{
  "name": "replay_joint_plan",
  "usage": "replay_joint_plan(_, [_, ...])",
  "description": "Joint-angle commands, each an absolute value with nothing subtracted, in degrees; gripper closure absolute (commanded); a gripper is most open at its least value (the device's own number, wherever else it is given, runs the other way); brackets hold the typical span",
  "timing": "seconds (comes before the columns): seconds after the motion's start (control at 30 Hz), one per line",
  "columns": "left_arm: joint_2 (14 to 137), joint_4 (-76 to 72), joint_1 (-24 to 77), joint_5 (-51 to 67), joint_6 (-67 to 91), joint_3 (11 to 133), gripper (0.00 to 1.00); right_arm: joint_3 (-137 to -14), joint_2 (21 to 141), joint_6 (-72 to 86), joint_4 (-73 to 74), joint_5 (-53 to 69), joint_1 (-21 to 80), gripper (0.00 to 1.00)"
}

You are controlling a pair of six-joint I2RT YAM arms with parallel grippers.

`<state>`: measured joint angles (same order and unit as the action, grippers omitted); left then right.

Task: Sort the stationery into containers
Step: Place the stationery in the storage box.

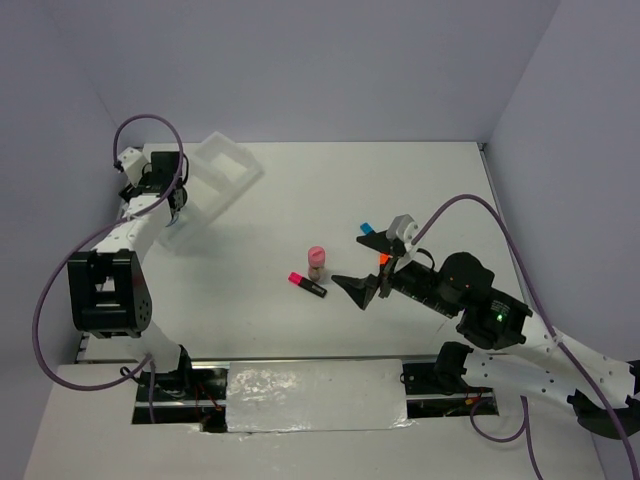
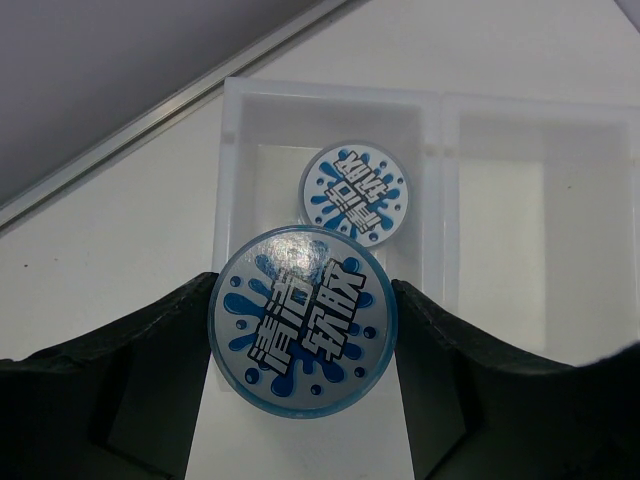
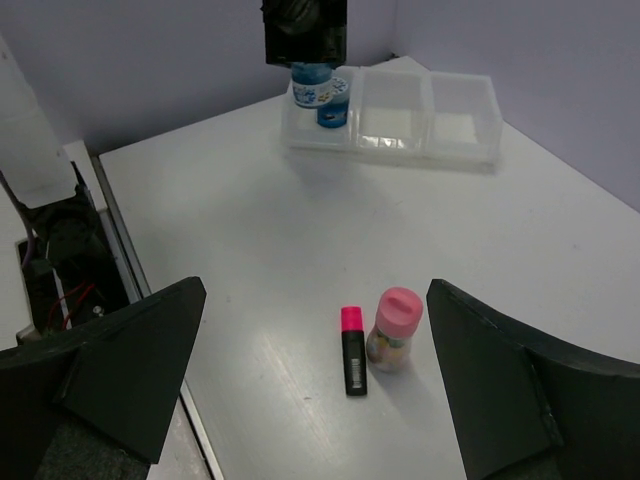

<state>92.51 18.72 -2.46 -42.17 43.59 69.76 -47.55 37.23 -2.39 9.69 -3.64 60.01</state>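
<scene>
I read the left arm stretched to the far left, its left gripper (image 2: 302,300) clamped on a blue tub (image 2: 300,322) over the tray's (image 2: 330,92) end compartment, where the second tub stands (label up). The right gripper (image 3: 318,365) hovers high, fingers spread wide, above the pink-capped bottle (image 3: 395,328) and pink-capped marker (image 3: 352,352), which stand just beside each other on the table (image 3: 250,230).

One tub stands in the tray's (image 2: 330,95) end compartment; mid-table, a marker (image 3: 353,350) lies just beside the bottle (image 3: 394,330), perhaps touching.
</scene>
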Motion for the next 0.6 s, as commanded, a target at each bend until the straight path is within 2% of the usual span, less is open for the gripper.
replay_joint_plan(0.0, [93.9, 11.3, -2.8, -43.9, 44.4, 70.3, 1.0, -49.0, 36.6, -2.3, 7.9, -1.1, 59.9, 0.0])
replay_joint_plan(0.33, [95.5, 9.1, -2.7, -44.7, 46.4, 67.9, 1.0, -49.0, 36.8, -3.2, 7.2, -0.3, 60.0, 0.0])
replay_joint_plan(0.57, [96.9, 14.8, -2.0, -46.8, 49.8, 69.2, 1.0, -48.5, 38.1, -3.6, 6.2, 1.1, 59.9, 0.0])
